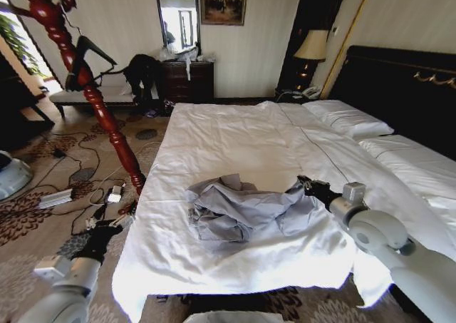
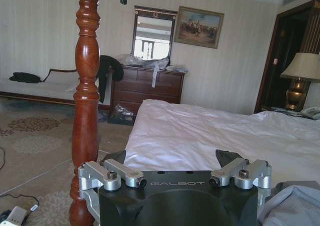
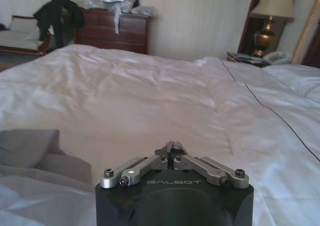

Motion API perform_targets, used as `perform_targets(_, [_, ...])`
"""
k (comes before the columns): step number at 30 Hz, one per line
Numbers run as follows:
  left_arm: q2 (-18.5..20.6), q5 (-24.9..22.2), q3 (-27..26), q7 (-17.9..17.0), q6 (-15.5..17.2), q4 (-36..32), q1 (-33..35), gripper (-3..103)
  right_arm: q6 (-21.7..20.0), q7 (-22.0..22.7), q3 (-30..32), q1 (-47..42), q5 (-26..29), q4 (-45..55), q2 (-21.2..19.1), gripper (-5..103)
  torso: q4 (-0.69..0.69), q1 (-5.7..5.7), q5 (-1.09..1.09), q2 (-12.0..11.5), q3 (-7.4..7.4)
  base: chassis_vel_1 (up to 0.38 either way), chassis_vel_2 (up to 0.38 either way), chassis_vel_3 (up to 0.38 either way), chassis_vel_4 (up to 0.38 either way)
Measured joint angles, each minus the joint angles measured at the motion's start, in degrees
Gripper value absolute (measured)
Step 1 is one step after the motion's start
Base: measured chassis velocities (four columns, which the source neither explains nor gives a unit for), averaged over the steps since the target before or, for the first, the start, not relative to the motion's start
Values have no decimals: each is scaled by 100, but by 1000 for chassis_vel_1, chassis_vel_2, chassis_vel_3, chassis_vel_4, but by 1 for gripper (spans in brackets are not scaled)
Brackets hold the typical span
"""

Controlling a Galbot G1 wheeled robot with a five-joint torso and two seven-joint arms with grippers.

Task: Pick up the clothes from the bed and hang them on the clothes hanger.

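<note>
Now | right pincer [image 1: 302,185] pinching clothes [image 1: 242,207] | coat stand [image 1: 100,102] beside bed [image 1: 235,137]

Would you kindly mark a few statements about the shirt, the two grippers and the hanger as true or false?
1. The clothes lie crumpled on the bed. True.
2. The right gripper is wide open above the pillows. False: it is shut, pinching a bit of grey fabric at the shirt's edge.
3. The left gripper hangs low beside the bed, over the carpet. True.
4. The clothes hanger lies on the bed. False: it hangs on the red wooden coat stand.
5. The left gripper holds the shirt. False: its fingers are open, holding nothing.
</note>
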Motion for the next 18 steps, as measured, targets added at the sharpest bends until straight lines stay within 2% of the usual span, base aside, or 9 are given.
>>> perform_targets(6, [-114,180,236,-14,21,28,-34,100,-10,67,-209,117,-160,-456,255,-3,2,0,1,0,0,0,0,0,0])
perform_targets(8, [-196,243,251,24,-5,28,41,100,-52,105,-252,157,-151,-557,290,2,3,0,0,0,0,0,0,0,0])
perform_targets(10, [-297,307,214,103,-89,32,164,100,-151,162,-260,177,112,-582,302,13,2,0,0,0,0,0,0,0,0])
perform_targets(11, [-297,307,214,103,-89,32,164,100,-151,162,-260,177,112,-582,302,13,2,0,0,0,0,0,0,0,0])
perform_targets(12, [-326,310,194,116,-108,33,195,100,-204,196,-247,172,311,-522,300,18,1,0,1,0,0,0,0,0,0])
perform_targets(15, [-437,319,143,148,-158,34,269,100,-509,659,-132,220,2046,-57,341,34,2,0,-3,0,0,0,0,0,0])
perform_targets(16, [-437,319,143,148,-158,34,269,100,-509,659,-132,220,2046,-57,341,34,2,0,-3,0,0,0,0,0,0])
perform_targets(17, [-474,325,134,154,-170,34,285,100,-592,890,-100,273,2577,95,399,34,2,0,-1,0,0,0,0,0,0])
perform_targets(18, [-525,328,126,159,-186,28,311,100,-615,1130,-62,332,3093,280,467,45,3,0,-1,0,0,0,0,0,0])
